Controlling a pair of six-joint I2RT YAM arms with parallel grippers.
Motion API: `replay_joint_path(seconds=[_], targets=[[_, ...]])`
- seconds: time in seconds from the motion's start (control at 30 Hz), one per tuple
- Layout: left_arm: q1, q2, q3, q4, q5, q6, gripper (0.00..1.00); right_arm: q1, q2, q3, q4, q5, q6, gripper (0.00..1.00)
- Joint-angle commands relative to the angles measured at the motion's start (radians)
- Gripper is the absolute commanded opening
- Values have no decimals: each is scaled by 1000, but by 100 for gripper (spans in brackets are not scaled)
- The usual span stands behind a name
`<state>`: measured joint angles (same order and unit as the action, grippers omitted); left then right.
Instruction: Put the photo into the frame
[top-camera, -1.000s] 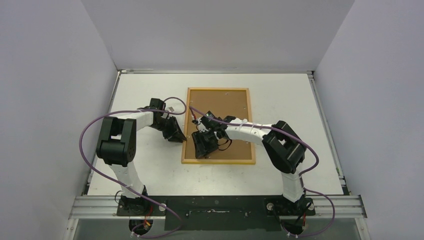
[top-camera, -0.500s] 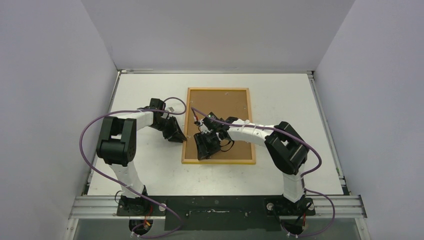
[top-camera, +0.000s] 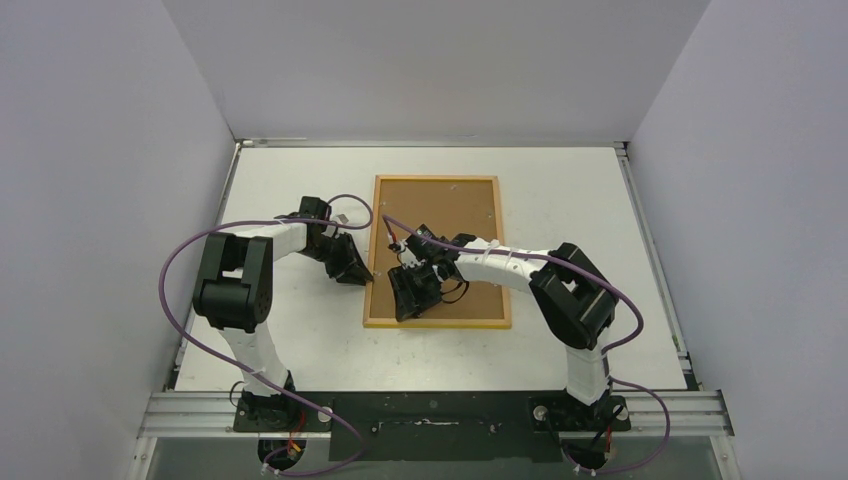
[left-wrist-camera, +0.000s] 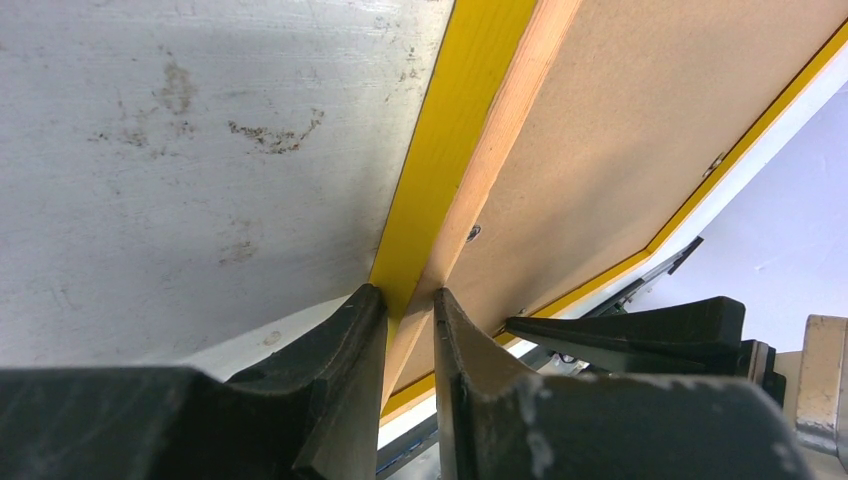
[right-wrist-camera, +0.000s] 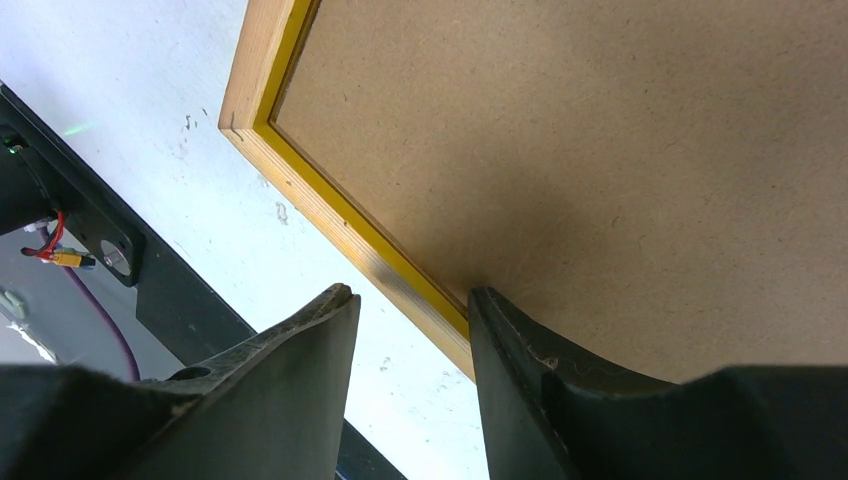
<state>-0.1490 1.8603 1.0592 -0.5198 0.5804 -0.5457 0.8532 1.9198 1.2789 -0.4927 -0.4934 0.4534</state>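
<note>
Against a second ago, only my right arm has changed. My right hand has slid a little to the right and toward the frame's near rail, and the elbend behind it sits slightly further right. Over the last half second it shows almost no change. My left arm, the frame and the brown backing board lie just as they did.

The frame lies back-up in the middle of the bench, long side running away from me. The board fills its opening.

My left arm reaches in from the left, forearm low and wrist turned toward the frame's left rail. My left hand is at the nearer half of that rail. Through the left wrist camera my left hand is nearly closed. It pinches the rail, with one finger on the yellow outer side and the other on the wooden back edge next to the board. I cannot tell whether that edge is off the bench.

My right arm stretches leftward across the lower part of the board, wrist bent down over the near left corner. In the right wrist view my right hand stands about half open, straddling the wooden rail and its thin yellow inner line. One fingertip meets the edge of the board. The other finger hangs over the bench, with white showing between it and the wood, so this hand grips nothing.
</note>
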Motion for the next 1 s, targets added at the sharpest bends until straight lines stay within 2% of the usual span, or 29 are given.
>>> replay_joint_path(seconds=[0.0,0.27,0.4,0.63,0.7,0.87,0.97], targets=[[-3,31,15,14,-66,4,20,7,-8,-6,-113,13,-26,46],[-2,37,17,19,-74,8,20,4,28,57,-249,35,-57,46],[1,40,18,26,-73,6,20,3,22,75,-249,46,-65,47],[10,32,30,24,-67,9,22,-5,-116,59,-14,102,21,53],[11,25,36,23,-61,12,28,-15,-157,41,28,146,41,54],[11,-4,49,34,-41,13,46,-72,-295,-69,40,364,82,61],[12,-17,50,50,-14,11,51,-162,-416,-164,27,499,130,67]])
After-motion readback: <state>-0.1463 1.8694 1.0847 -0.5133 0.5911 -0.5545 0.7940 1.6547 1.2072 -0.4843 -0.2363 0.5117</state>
